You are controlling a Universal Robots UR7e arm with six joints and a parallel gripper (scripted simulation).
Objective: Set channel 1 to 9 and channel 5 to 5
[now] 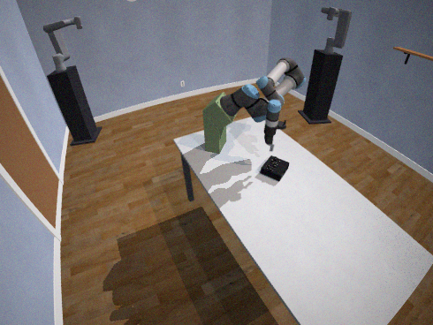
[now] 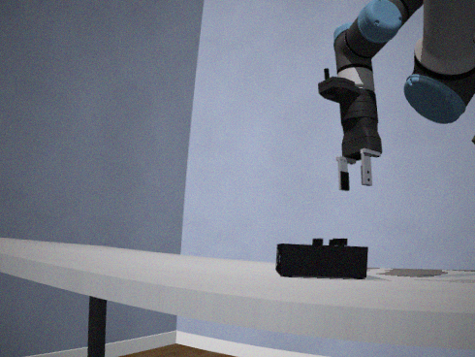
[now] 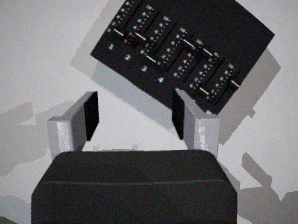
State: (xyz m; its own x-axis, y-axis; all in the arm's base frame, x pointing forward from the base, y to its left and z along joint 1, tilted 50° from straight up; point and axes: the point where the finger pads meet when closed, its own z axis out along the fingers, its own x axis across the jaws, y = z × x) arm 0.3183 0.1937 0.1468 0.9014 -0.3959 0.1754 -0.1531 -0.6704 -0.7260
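Observation:
The black lighting desk [image 1: 278,172] [image 2: 322,262] [image 3: 232,31] stands flat on the table. In the wrist view it lies turned, its channel numbers along the edge nearer the fingers. The channel 1 cap [image 3: 118,32] is close to its number, at the low end. The channel 5 cap [image 3: 207,51] is much farther up its slot; its number is hidden behind the right finger. Caps 2 and 3 stand low, cap 4 high. The exact levels are too small to read. My gripper [image 1: 271,148] [image 2: 355,187] [image 3: 135,106] is open and empty, well above the desk and beside its numbered edge in the wrist view.
The white table [image 1: 318,230] [image 2: 145,278] bears the desk. The green arm mount [image 1: 215,128] stands at the table's far-left end in the top view. Two black pedestals [image 1: 74,106] [image 1: 323,86] with grey arms stand on the floor away from the table.

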